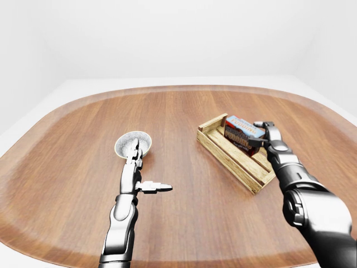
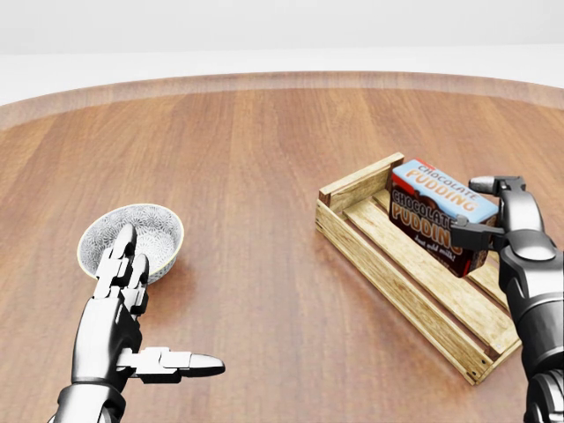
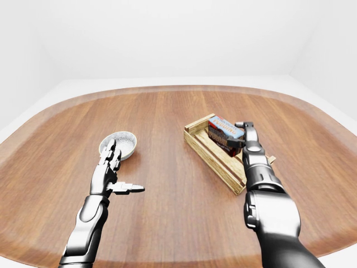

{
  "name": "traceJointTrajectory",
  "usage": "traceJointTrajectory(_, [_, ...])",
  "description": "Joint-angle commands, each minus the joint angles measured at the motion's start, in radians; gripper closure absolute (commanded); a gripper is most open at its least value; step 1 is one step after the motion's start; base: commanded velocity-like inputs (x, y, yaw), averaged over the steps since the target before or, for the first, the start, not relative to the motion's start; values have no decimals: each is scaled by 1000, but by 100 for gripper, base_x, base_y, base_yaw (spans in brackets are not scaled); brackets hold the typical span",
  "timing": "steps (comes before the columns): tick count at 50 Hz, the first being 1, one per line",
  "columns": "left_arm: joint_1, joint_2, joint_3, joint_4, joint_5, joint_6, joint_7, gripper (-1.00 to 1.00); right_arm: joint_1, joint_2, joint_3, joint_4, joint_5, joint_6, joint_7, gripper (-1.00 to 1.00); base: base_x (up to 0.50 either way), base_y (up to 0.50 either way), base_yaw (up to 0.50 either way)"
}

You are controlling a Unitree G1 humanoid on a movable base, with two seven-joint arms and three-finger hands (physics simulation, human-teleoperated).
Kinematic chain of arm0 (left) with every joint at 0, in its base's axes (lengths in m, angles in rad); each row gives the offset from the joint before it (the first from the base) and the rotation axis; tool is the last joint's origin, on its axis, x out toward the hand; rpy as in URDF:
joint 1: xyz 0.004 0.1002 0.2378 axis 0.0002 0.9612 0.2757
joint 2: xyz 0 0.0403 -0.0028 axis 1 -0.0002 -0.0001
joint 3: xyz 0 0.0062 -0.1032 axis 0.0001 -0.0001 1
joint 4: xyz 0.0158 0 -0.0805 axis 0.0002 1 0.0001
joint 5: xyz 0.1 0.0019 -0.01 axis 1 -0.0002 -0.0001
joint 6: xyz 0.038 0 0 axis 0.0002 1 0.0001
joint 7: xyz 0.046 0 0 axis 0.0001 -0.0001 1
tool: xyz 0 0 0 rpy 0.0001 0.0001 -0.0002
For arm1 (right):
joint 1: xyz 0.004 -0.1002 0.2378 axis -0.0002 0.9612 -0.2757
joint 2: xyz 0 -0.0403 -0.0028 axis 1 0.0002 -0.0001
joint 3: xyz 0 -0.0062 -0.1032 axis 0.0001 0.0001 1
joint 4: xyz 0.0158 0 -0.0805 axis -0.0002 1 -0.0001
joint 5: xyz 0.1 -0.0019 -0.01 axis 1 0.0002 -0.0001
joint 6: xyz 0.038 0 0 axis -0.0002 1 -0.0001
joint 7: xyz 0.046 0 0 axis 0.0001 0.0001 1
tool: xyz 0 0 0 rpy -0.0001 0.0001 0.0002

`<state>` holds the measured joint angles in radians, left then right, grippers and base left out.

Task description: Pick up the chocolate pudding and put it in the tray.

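Table (image 2: 264, 159): reddish-brown wood with lengthwise grain, smooth with a soft satin sheen. Tray (image 2: 370, 251): pale unfinished-looking wooden slats, matt, with visible grain and plain cut edges. Chocolate pudding (image 2: 436, 216): printed box, probably cardboard, with a slightly glossy finish in dark brown and light blue. Bowl (image 2: 132, 238): speckled grey-white surface, apparently glazed ceramic; fine texture not resolvable. Left hand: smooth white segments with black joints. Right hand: dark grey, fairly matt segments
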<state>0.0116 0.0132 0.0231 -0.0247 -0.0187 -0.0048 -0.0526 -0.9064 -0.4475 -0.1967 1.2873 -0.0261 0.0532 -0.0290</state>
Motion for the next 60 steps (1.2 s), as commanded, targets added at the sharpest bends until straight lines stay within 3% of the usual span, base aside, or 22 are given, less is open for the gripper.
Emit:
traceJointTrajectory(1, [0, 0, 0, 1, 0, -2, -2, -100, 6, 5, -16, 9, 10, -11, -15, 100, 0, 0, 0])
traceJointTrajectory(33, [0, 0, 0, 1, 0, -2, -2, -100, 34, 5, -23, 18, 12, -12, -22, 100, 0, 0, 0])
traceJointTrajectory(56, [0, 0, -1, 1, 0, -1, -2, -100, 85, -4, -37, 31, 19, -26, -34, 100, 0, 0, 0])
traceJointTrajectory(57, [0, 0, 0, 1, 0, -2, -2, -100, 95, 0, -38, 34, 19, -38, -37, 100, 0, 0, 0])
traceJointTrajectory(60, [0, 0, -1, 1, 0, -2, -2, -100, 93, -6, -40, 32, 20, -28, -35, 100, 0, 0, 0])
